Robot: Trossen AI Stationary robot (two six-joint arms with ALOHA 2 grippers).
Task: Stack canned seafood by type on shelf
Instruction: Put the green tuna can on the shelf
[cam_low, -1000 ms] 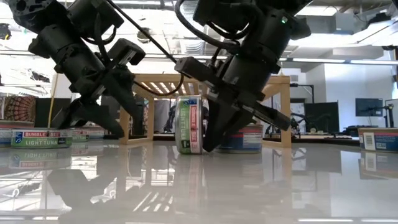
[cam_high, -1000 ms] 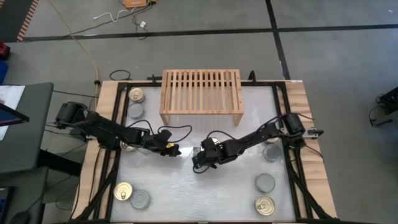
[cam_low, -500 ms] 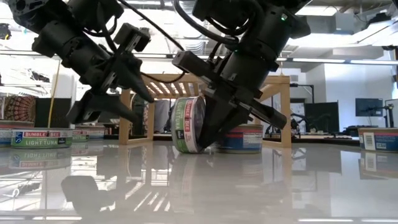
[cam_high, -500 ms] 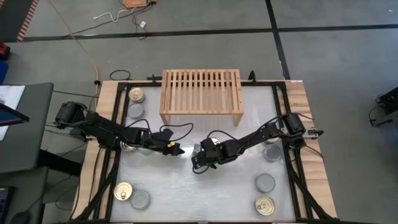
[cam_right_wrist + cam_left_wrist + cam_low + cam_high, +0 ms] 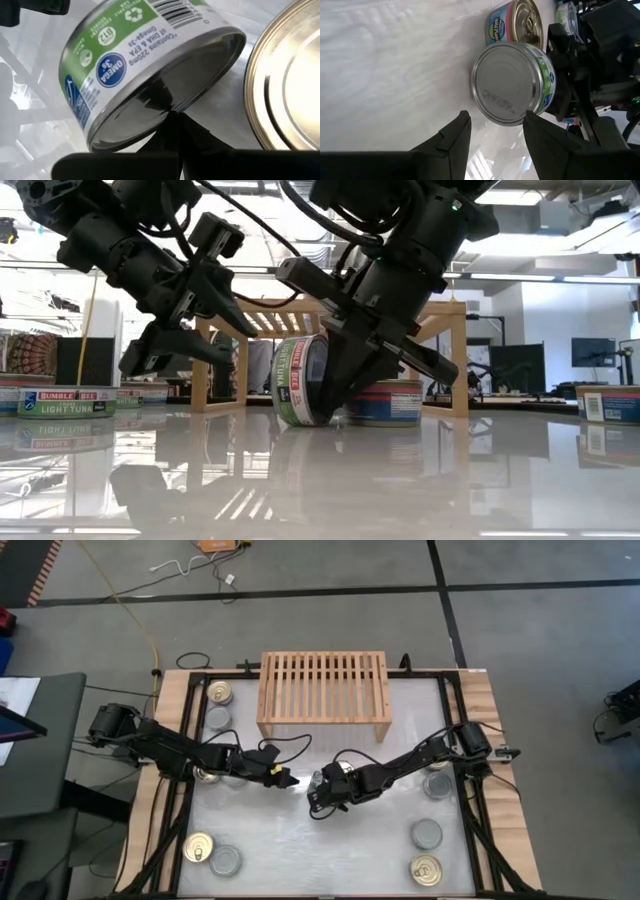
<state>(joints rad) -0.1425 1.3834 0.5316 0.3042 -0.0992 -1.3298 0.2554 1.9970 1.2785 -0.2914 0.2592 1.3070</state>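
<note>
Near the middle of the shiny table (image 5: 320, 480) a green tin (image 5: 300, 380) stands on its edge, not flat. The right hand (image 5: 335, 402) is pinched shut with nothing between its fingers, and its tip pokes at the low rim of the tin. A second ago the tin stood almost straight up; now it leans over a bit, so the right hand seems to be tipping it. The left hand (image 5: 285, 778) was low by the table then. Now it is up higher and closer to the tin's silver top, with its fingers a little way apart and holding nothing. I think it is getting ready to catch the tin. Just behind sits a blue tin with a gold lid (image 5: 385, 402). More tins (image 5: 426, 834) wait by the table's sides. At the far end is the wooden shelf (image 5: 323, 690), with nothing on top yet, so the stacking is not begun.
</note>
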